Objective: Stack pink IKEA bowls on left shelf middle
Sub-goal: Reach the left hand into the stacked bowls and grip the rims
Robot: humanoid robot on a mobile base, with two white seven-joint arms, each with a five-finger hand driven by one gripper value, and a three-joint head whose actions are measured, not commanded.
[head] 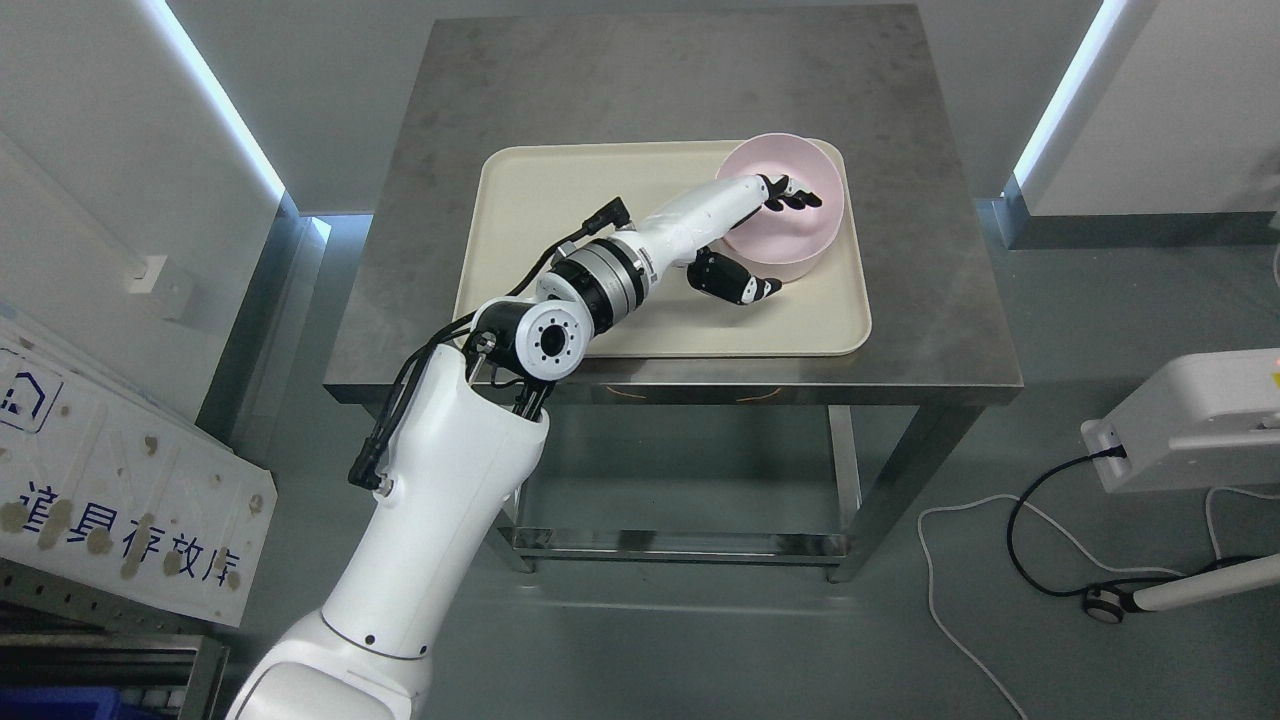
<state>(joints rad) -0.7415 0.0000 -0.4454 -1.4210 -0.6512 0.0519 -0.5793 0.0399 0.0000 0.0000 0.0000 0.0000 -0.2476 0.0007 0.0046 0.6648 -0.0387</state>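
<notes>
A single pink bowl [812, 228] sits at the far right corner of a cream tray [560, 210] on a grey metal table [650, 70]. My left arm reaches in from the lower left across the tray. My left hand [781, 241] straddles the bowl's near wall. Its black fingers [793, 194] hang over the rim inside the bowl. The thumb [742, 283] lies outside against the wall, but the hand is not closed on the bowl. The bowl rests on the tray. A metal rack shows at the lower left.
A white signboard [110, 490] leans at the lower left, above a blue bin [60, 705]. A white device [1190, 420] with black and white cables [1030, 540] lies on the floor at the right. Light strips run along both walls.
</notes>
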